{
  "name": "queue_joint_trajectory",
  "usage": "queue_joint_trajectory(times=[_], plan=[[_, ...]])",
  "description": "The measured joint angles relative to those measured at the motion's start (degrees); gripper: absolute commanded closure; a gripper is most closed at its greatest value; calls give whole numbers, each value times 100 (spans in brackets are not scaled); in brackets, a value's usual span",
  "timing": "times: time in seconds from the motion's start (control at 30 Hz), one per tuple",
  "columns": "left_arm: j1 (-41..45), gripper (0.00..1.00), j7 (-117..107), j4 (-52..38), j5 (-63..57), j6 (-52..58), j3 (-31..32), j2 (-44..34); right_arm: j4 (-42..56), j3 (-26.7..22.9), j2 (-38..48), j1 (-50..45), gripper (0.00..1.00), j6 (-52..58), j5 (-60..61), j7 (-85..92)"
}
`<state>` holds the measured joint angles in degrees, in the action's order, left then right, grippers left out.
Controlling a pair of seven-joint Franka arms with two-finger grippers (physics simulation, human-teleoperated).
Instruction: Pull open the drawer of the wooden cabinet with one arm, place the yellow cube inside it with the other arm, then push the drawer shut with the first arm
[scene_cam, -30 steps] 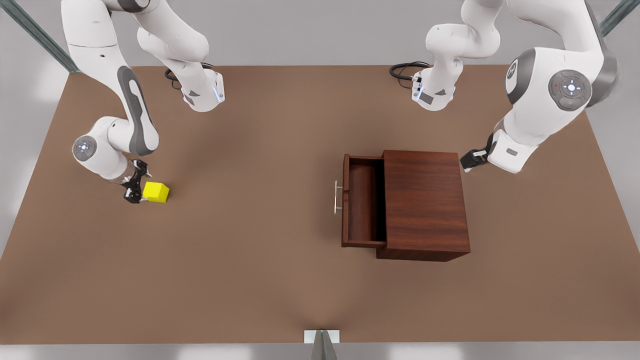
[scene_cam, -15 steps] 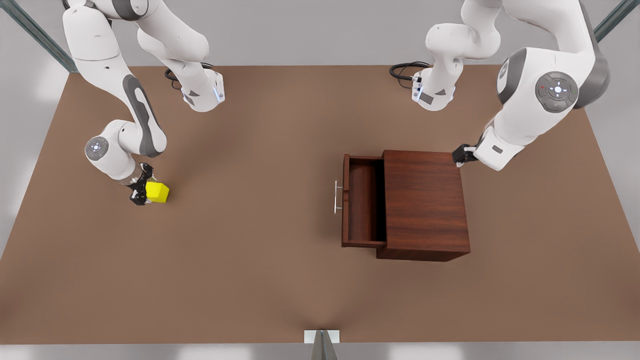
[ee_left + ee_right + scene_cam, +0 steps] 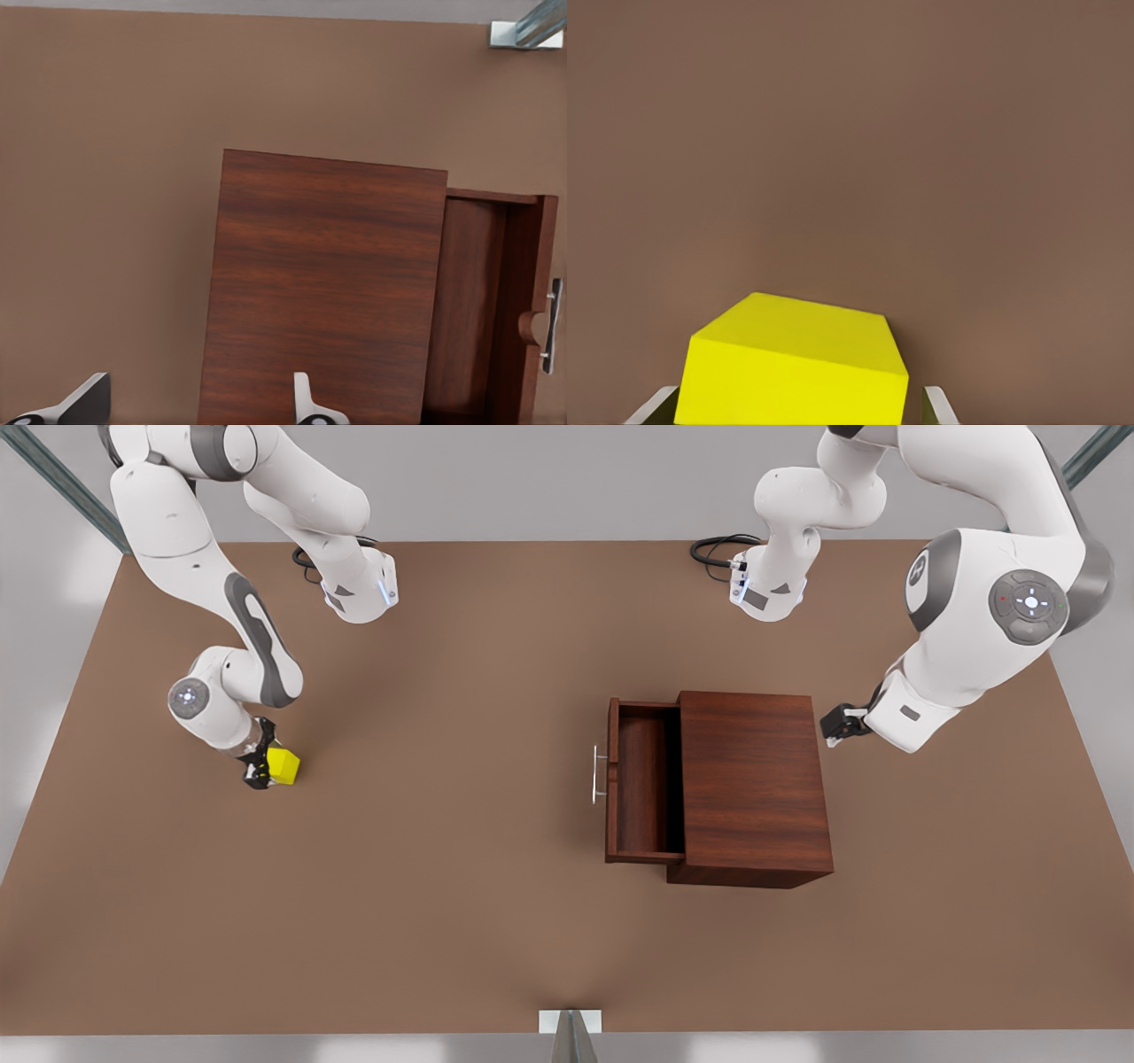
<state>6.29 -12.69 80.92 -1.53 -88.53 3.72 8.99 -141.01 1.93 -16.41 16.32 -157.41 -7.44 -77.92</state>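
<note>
Cube [image 3: 283, 765]: small, plain bright yellow, sitting on the worktop [image 3: 443, 921] near its edge at the front view's left, well apart from the cabinet [image 3: 753, 788]. Right gripper [image 3: 263, 769] is down around it, a finger [image 3: 937, 409] on each side, but can't tell if it's clamped. Drawer [image 3: 640, 784] is pulled open, silver bar handle [image 3: 597, 775] on its front. Left gripper [image 3: 837, 724] hangs beside the cabinet's back corner, fingers [image 3: 306, 400] spread wide, holding nothing.

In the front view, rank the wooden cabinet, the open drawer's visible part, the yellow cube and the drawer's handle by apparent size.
1. wooden cabinet
2. drawer, the pulled-out part
3. and 4. yellow cube and handle: unsure, since the handle is longer but thin and the right pincer covers part of the cube.
</note>
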Motion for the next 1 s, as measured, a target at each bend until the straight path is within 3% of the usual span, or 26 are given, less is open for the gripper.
queue_joint_trajectory(times=[0.13, 0.2, 0.23, 0.37, 0.4, 0.57, 0.7, 0.87, 1.0], plan=[[-22, 0, 89, -663, 19, 273, -9, 390, 8, 0, -35, -19, 2, -72, -40, -11], [-23, 0, 130, -724, 12, 377, -7, 449, 15, 0, -49, -23, 17, -95, -47, -20], [-21, 0, 149, -733, 8, 418, -6, 459, 17, 0, -69, -22, 18, -104, -53, -26], [-22, 0, 216, -738, 2, 526, -4, 470, 26, 1, -81, -8, 44, -150, -70, -56], [-22, 0, 231, -735, 1, 544, -4, 472, 26, -3, -63, -7, 47, -164, -79, -67], [-43, 0, 293, -724, -1, 599, -4, 487, 82, 3, 250, -22, 48, -110, -83, -137], [-49, 0, 329, -724, -3, 619, -4, 504, 511, 335, 632, -37, 48, 366, -17, -224], [-55, 0, 365, -724, -9, 632, -2, 505, 1864, 1151, 656, -81, 48, 1598, 102, -415], [-66, 0, 388, -724, -10, 636, -4, 505, 3264, 1331, 221, -692, 48, 2743, 266, -637]])
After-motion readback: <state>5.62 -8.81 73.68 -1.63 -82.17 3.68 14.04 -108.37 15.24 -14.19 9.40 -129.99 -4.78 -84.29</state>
